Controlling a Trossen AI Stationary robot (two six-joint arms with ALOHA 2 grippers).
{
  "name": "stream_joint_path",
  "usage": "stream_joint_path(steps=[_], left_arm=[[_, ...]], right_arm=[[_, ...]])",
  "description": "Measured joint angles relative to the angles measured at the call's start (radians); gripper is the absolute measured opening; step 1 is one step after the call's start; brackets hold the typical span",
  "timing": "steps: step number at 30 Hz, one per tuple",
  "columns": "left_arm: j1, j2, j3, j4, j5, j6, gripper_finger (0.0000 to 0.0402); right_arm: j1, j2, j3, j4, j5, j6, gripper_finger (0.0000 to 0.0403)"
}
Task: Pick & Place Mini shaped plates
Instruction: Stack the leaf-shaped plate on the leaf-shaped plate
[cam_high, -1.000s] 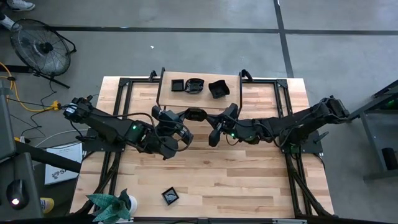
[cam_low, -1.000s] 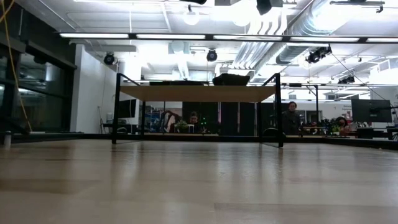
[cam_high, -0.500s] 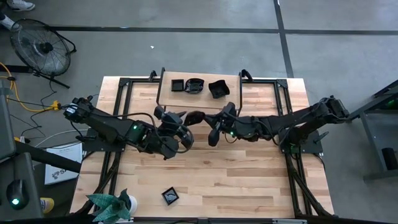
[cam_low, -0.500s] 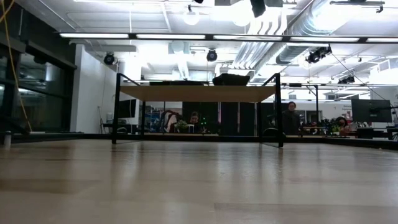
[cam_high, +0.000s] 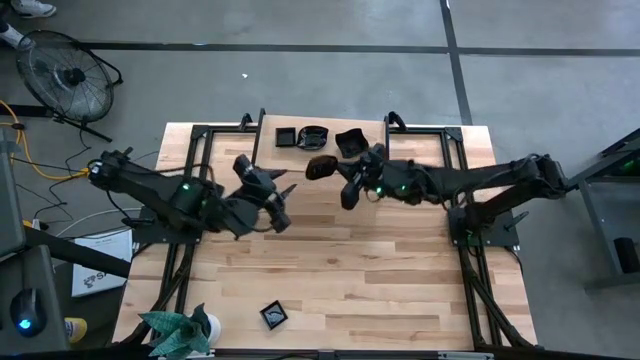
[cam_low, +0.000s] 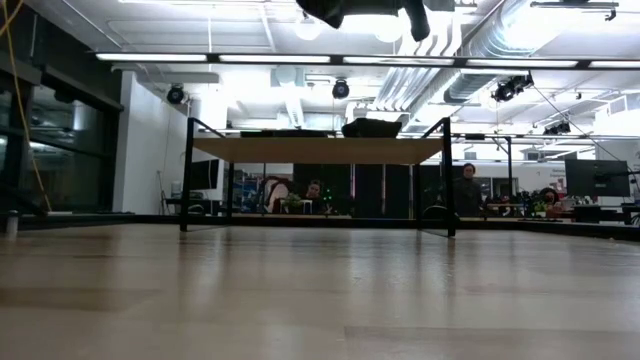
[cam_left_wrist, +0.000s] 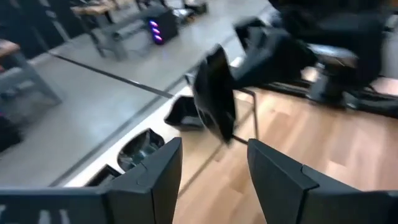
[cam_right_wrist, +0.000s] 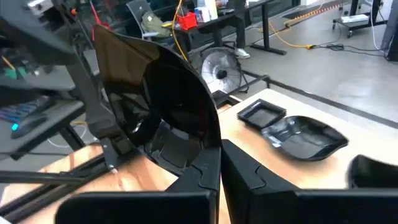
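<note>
Carrying a plate (cam_high: 319, 167) edge-on, the right gripper (cam_high: 345, 181) has its fingers (cam_right_wrist: 249, 177) pinched tight on the rim, as the right wrist view shows. The dish stands upright in that grip, high over the desk (cam_high: 400, 290) and just short of the raised shelf (cam_high: 375, 131) at the far edge. Beyond the gripper on that shelf lie three more plates: a square one (cam_high: 287, 135), a wavy one (cam_high: 313, 137) and a third (cam_high: 351, 142) nearest the gripper. This looks like the carry leg after a hand-over between the arms. The next move, as I judge it, calls for reaching over a bare part of the shelf, tipping the dish flat and letting go without knocking its neighbours.

The left gripper (cam_high: 280, 197) is still close by, just left of the dish, its fingers (cam_left_wrist: 277, 171) spread with nothing between them. One further plate (cam_high: 273, 315) waits on the near desk, far behind both grippers, beside a plant (cam_high: 178, 330).

A second ago both grippers met at mid-desk with the dish between them and the left was closed. Since then the left has let go and drawn back, and the right has swung the dish toward the shelf.
</note>
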Motion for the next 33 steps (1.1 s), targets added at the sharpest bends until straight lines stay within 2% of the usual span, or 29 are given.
stream_joint_path(steps=[3,8,11,15,20,26,29,33], left_arm=[[0.000,-0.046,0.000,-0.053,0.082,-0.029,0.0179],[0.000,-0.109,0.000,-0.183,0.182,-0.117,0.0179],[0.000,-0.137,0.000,-0.262,0.201,-0.176,0.0179],[0.000,-0.155,0.001,-0.350,0.201,-0.247,0.0179],[0.000,-0.155,0.001,-0.405,0.202,-0.288,0.0179],[0.000,-0.156,0.001,-0.411,0.217,-0.294,0.0179],[0.000,-0.166,0.001,-0.415,0.259,-0.293,0.0179],[0.000,-0.176,0.002,-0.417,0.353,-0.299,0.0179]], right_arm=[[-0.065,-0.033,0.000,-0.036,-0.092,-0.038,0.0000],[-0.222,-0.063,0.000,-0.098,-0.336,-0.047,0.0000],[-0.319,-0.061,0.002,-0.125,-0.492,-0.048,0.0000],[-0.412,-0.032,0.075,-0.213,-0.614,-0.087,0.0000],[-0.481,0.054,0.273,-0.409,-0.696,-0.227,0.0000],[-0.518,0.245,0.590,-0.726,-0.770,-0.513,0.0000],[-0.528,0.347,0.747,-0.862,-0.796,-0.657,0.0000],[-0.548,0.478,0.944,-0.996,-0.802,-0.773,0.0000]])
